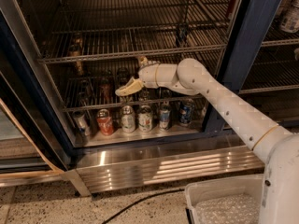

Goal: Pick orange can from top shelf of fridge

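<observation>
The pincer [131, 77] hangs inside the fridge [254, 45] just below the front bar of the top shelf [187, 49], its two tan fingers spread apart with nothing between them. The orange can [76, 46] stands upright below that shelf near its left end, well apart from the pincer, up and to its left. On the lowest rack beneath stands a row of cans, a red can [105, 122] among them, and a white bin [219, 190] sits on the floor beside the robot.

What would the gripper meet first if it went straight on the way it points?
The gripper, by the middle rack, points left and slightly down; probably the dark bottles standing there come first, though depth is unclear.
</observation>
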Available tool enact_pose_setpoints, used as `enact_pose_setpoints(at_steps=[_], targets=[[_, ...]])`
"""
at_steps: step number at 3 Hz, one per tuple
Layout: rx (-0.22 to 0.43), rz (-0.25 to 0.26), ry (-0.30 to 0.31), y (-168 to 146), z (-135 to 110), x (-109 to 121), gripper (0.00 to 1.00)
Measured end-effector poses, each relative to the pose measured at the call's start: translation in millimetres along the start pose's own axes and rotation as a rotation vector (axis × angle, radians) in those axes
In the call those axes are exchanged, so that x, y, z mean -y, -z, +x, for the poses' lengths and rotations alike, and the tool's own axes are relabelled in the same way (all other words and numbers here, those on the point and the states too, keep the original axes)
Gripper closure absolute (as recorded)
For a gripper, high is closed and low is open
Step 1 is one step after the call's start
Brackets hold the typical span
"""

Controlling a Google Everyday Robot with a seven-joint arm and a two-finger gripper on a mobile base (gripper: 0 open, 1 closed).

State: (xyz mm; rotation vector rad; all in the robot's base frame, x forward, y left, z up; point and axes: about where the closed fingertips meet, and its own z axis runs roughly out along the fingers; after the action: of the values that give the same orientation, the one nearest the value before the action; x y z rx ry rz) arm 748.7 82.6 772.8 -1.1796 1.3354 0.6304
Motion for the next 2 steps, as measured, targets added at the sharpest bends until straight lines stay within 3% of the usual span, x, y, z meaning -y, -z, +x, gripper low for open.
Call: enact_pose_setpoints(at_steps=[1, 2], targets=[[0.0, 0.0, 0.0, 0, 0, 0, 0.0], [0.031, 0.015, -0.013, -34, -1, 13, 0.0]])
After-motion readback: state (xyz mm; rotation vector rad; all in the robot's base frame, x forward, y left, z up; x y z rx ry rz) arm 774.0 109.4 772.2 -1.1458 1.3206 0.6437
